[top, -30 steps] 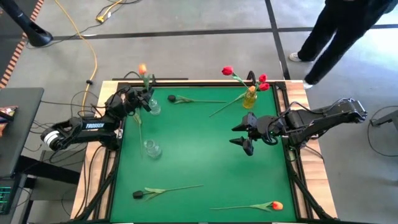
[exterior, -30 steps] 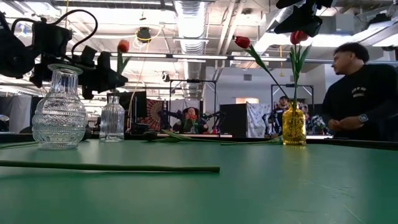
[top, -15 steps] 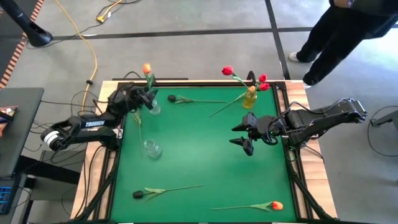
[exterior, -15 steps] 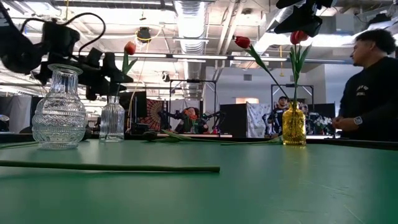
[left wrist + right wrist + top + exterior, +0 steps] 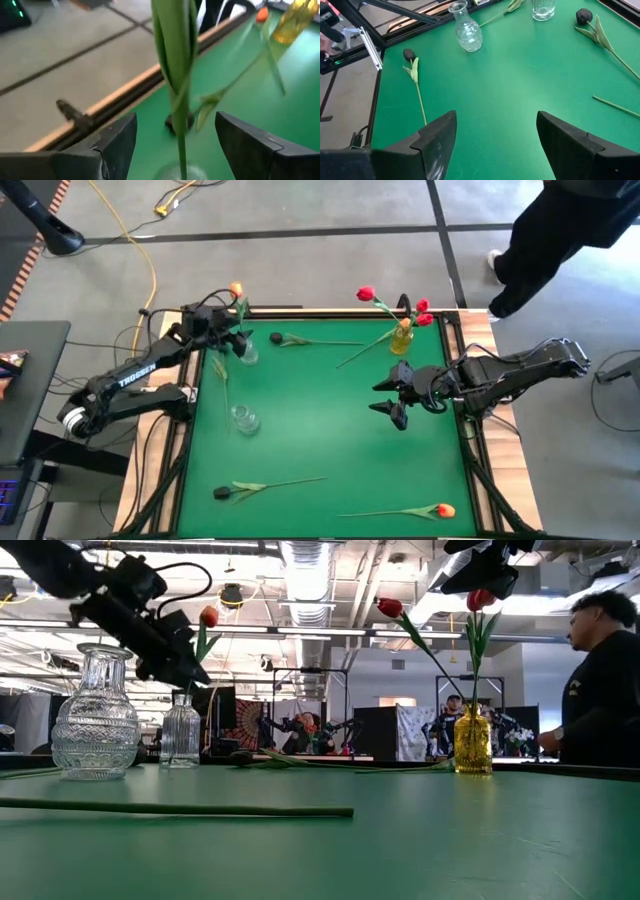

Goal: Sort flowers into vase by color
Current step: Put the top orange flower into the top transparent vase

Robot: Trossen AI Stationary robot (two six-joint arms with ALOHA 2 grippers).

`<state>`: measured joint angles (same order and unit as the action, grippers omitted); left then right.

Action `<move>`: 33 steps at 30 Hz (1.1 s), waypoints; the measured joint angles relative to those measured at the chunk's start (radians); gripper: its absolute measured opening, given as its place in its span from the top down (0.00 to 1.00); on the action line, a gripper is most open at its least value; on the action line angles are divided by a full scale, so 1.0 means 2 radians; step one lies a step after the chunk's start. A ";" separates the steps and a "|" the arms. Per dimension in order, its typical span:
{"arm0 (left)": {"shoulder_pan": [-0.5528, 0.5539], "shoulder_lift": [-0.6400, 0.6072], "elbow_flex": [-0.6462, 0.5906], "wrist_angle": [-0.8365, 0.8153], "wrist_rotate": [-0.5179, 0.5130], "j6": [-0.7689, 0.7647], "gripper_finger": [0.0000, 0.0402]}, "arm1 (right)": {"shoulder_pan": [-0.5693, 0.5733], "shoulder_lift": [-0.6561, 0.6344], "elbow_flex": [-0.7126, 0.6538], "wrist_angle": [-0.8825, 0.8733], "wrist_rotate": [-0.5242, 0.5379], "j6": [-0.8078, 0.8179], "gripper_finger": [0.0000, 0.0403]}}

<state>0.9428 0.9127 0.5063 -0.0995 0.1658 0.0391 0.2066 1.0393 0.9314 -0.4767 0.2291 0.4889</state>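
The left arm carries white lettering, reading TROSSEN. Left gripper (image 5: 228, 340) is at the table's far left corner, fingers spread apart and released either side of the orange tulip (image 5: 235, 290), whose stem stands in the small clear vase (image 5: 246, 352). Nearer, a rounder clear vase (image 5: 243, 418) stands with nothing visible in it. A dark tulip (image 5: 277, 338) lies along the far edge; another dark tulip (image 5: 222, 492) lies near the front left. The yellow vase (image 5: 401, 340) at the far right holds red tulips (image 5: 366, 294). A second orange tulip (image 5: 445, 509) lies front right. Right gripper (image 5: 393, 400) hovers right of centre, fingers apart, grasping nothing.
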 joint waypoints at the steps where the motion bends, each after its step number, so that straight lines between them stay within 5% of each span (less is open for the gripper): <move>1: 0.000 -0.006 0.007 -0.028 -0.004 0.003 0.36 | 0.000 0.000 0.000 0.000 0.000 0.000 0.26; 7: -0.001 -0.041 0.034 -0.157 0.007 0.001 0.36 | 0.000 0.000 0.000 0.009 0.000 0.000 0.26; 13: -0.025 -0.075 0.038 -0.242 0.092 0.005 0.36 | 0.000 0.000 0.000 0.011 0.000 0.000 0.26; 27: -0.130 -0.114 0.038 -0.236 0.105 0.003 0.36 | -0.010 0.000 0.000 0.011 -0.002 -0.005 0.26; 33: -0.171 -0.114 0.038 -0.229 0.168 -0.030 0.36 | -0.010 0.000 0.000 0.010 -0.002 -0.006 0.26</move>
<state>0.6012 0.6842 0.5831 -0.5571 0.5025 -0.0215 0.1871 1.0393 0.9318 -0.4564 0.2253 0.4774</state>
